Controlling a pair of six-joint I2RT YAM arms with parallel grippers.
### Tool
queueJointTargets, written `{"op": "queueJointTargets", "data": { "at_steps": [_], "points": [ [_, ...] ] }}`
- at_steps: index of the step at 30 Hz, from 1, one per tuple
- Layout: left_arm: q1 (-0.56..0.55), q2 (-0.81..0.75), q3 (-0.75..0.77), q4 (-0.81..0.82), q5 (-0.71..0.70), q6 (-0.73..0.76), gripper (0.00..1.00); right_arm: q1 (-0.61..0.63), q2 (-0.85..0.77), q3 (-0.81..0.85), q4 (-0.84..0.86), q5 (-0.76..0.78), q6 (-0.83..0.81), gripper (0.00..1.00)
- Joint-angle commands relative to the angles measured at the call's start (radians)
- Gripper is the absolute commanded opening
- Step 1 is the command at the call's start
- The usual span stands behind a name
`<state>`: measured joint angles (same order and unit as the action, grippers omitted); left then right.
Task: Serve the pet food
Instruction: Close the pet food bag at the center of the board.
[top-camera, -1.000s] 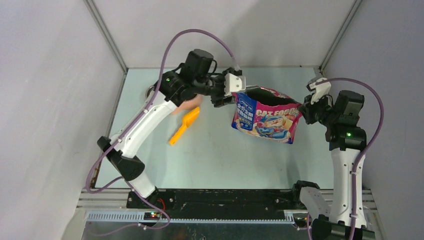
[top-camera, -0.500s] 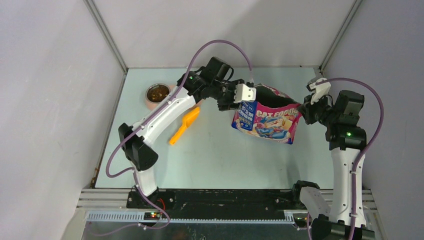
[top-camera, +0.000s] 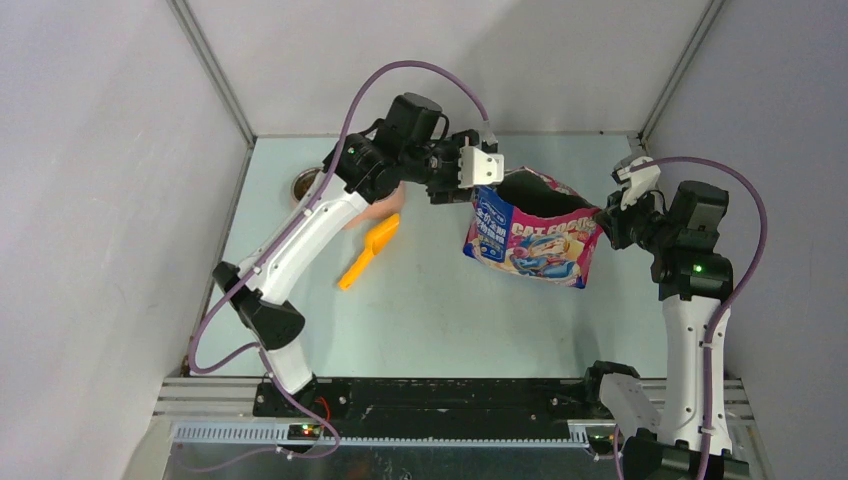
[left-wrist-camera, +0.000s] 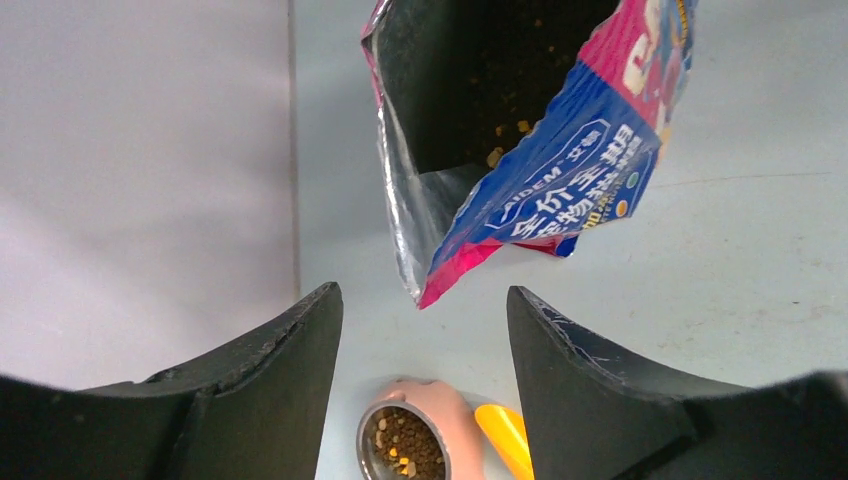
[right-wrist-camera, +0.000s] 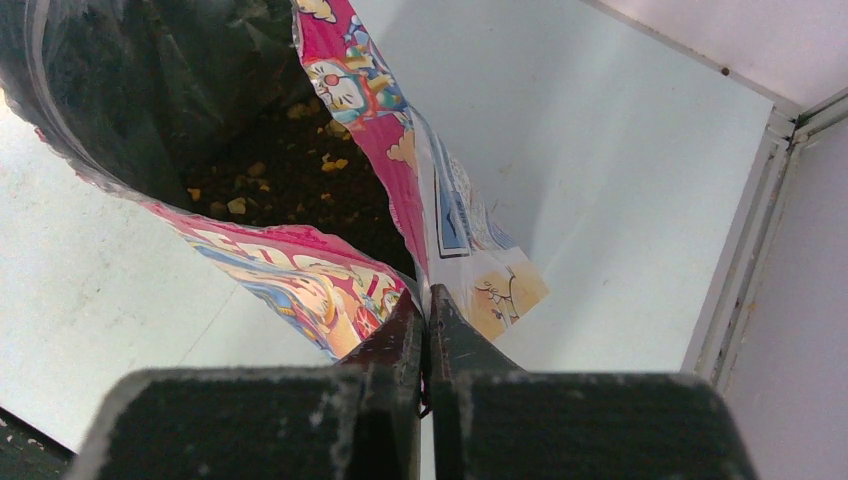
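The cat food bag (top-camera: 535, 238) hangs above the table with its mouth open, and my right gripper (top-camera: 603, 215) is shut on its right top edge. The right wrist view shows those jaws (right-wrist-camera: 428, 300) pinched on the edge, with brown pet food (right-wrist-camera: 290, 170) inside the bag. My left gripper (top-camera: 468, 192) stands open at the bag's left top corner. In the left wrist view that corner (left-wrist-camera: 470, 250) dangles just beyond the fingertips of the left gripper (left-wrist-camera: 420, 300), touching neither. Pet food (left-wrist-camera: 500, 120) shows in the bag's mouth.
The pink feeder (top-camera: 385, 205) lies at the back left, mostly under my left arm, and its steel bowl (left-wrist-camera: 405, 455) holds kibble. An orange scoop (top-camera: 368, 250) lies just in front of the feeder. Enclosure walls stand close on three sides.
My left arm swung toward the bag's left corner, then drew back a little and rose. Its jaws stayed apart. The bag and the right arm have not moved.
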<state>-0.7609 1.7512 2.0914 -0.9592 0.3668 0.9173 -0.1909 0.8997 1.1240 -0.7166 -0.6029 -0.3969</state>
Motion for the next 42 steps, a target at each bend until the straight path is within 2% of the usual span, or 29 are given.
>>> {"op": "queueJointTargets", "data": {
  "at_steps": [1,10,16,22,24,25,26,32,37,42],
  "points": [
    [0.002,0.022,0.015,0.039,-0.037,0.018,0.68,-0.002,-0.023,0.031,0.142,-0.06,0.002,0.0],
    [-0.002,0.11,0.007,0.057,-0.057,0.056,0.67,-0.002,-0.007,0.031,0.137,-0.066,0.008,0.0],
    [-0.003,0.131,0.007,0.065,-0.057,0.056,0.59,-0.002,0.003,0.031,0.129,-0.066,0.003,0.0],
    [-0.015,0.143,0.006,0.029,-0.032,0.065,0.33,-0.002,0.007,0.031,0.127,-0.057,0.0,0.0],
    [-0.02,0.146,0.002,0.022,-0.037,0.066,0.16,-0.002,0.008,0.031,0.124,-0.057,-0.002,0.0],
    [-0.022,0.146,-0.001,0.021,-0.041,0.064,0.05,-0.004,0.008,0.03,0.12,-0.054,-0.004,0.0],
    [-0.022,0.14,-0.008,0.017,-0.049,0.066,0.01,-0.006,0.007,0.03,0.119,-0.051,-0.011,0.0],
    [-0.014,0.027,-0.128,0.063,-0.149,0.036,0.0,-0.032,-0.006,0.031,0.134,0.031,-0.039,0.0],
    [0.025,-0.095,-0.218,0.093,-0.17,-0.047,0.0,-0.036,0.037,0.049,0.198,0.142,0.045,0.0],
    [0.034,-0.229,-0.299,0.109,-0.16,-0.156,0.0,-0.019,0.12,0.125,0.157,0.028,0.116,0.0]
  ]
}}
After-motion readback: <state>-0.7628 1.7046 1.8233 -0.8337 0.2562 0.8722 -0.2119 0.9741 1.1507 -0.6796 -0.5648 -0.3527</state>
